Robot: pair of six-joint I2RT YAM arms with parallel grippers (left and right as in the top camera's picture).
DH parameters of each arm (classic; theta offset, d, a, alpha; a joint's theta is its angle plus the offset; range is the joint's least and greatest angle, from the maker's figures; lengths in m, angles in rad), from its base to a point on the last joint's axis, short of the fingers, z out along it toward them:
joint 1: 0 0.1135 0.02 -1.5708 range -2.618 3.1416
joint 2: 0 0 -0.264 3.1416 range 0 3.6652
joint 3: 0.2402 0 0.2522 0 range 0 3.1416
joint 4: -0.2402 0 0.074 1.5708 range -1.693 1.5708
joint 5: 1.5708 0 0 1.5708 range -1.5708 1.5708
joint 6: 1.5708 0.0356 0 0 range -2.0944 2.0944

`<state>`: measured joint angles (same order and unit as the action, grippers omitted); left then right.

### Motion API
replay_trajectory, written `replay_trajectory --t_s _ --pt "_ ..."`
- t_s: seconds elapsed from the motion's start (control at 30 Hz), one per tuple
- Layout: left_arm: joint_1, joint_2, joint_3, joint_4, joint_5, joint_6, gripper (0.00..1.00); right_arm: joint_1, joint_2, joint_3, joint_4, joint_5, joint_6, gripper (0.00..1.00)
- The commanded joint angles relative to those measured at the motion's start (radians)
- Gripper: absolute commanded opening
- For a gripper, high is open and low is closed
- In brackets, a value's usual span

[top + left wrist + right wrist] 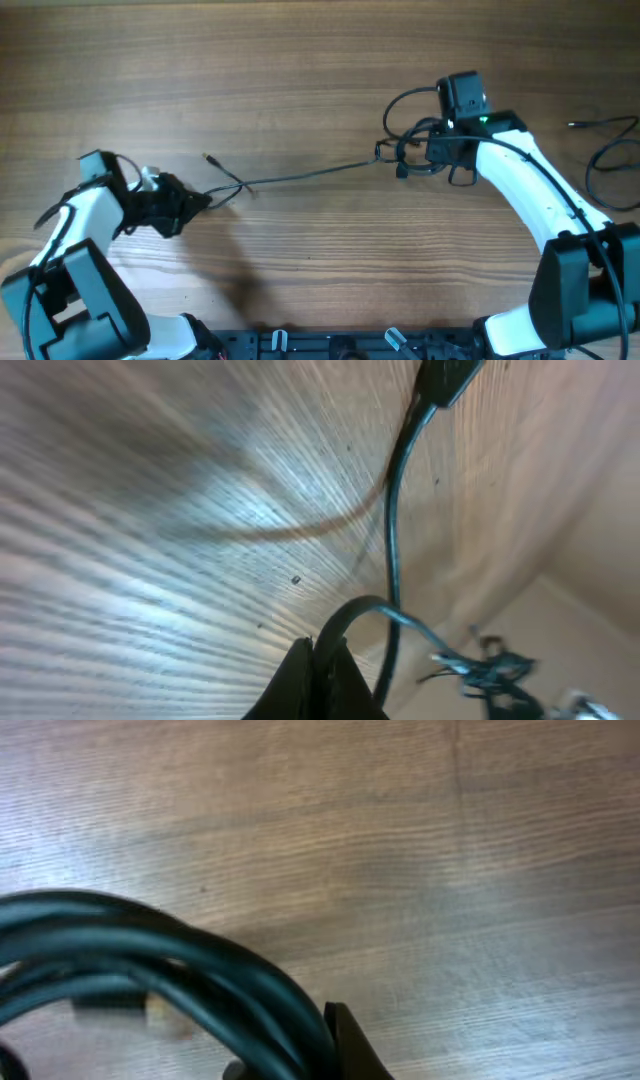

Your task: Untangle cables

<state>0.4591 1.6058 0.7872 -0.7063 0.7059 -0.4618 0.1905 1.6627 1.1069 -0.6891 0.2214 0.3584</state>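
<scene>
We have the cables (300,177) strung low over the table (300,60) between the two claws. The left claw (198,202) is pinched fully together on one end of the run. In its wrist view the cord bends out of the fingertips (318,665) in a small loop, and a short tail runs on to a plug (207,157). The right claw (398,162) is closed tight as well, on the knotted bundle (410,128) of loops at the other end. Its wrist view shows several strands bunched against one finger (345,1040).

We judge these cords to be very light, limp and rather slick. They will follow a pull but cannot be pushed, and a thin strand may slide through a pinch. The taut span suggests that pulling harder would only tighten the knot. We would take hold of a single strand close to the bundle, where a loop stands open, and ease it out. The plugs are the stiff, bulky parts and are likely to snag in a loop, so we would feed them through rather than drag them
</scene>
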Motion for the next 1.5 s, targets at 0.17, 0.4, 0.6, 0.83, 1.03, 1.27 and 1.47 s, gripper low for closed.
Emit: replay_trajectory --t_s 0.17,0.4,0.6,0.83,1.03,1.27,1.47 --pt "0.301 0.006 -0.018 -0.005 -0.151 -0.004 0.04 -0.210 -0.017 -0.086 0.158 0.196 0.071 0.04" --pt "0.357 0.006 -0.050 0.024 -0.196 -0.071 0.04 -0.356 -0.017 -0.086 0.181 0.113 0.064 0.04" --pt "0.352 0.006 -0.051 0.035 -0.210 -0.076 0.04 -0.407 -0.017 -0.086 0.229 -0.381 -0.041 0.04" --pt "0.129 0.006 -0.051 0.037 -0.068 0.089 0.22 -0.282 -0.017 -0.086 0.160 -0.590 -0.069 0.04" --pt "-0.230 0.006 -0.050 0.087 0.002 0.089 0.32 -0.134 -0.017 -0.086 0.298 -0.963 -0.120 0.04" --pt "-0.437 0.006 -0.050 0.240 0.209 0.270 0.53 -0.101 -0.017 -0.086 0.240 -1.318 -0.295 0.04" --pt "-0.463 0.006 -0.050 0.405 0.483 0.380 0.72 -0.021 -0.017 -0.086 0.143 -1.296 -0.354 0.04"
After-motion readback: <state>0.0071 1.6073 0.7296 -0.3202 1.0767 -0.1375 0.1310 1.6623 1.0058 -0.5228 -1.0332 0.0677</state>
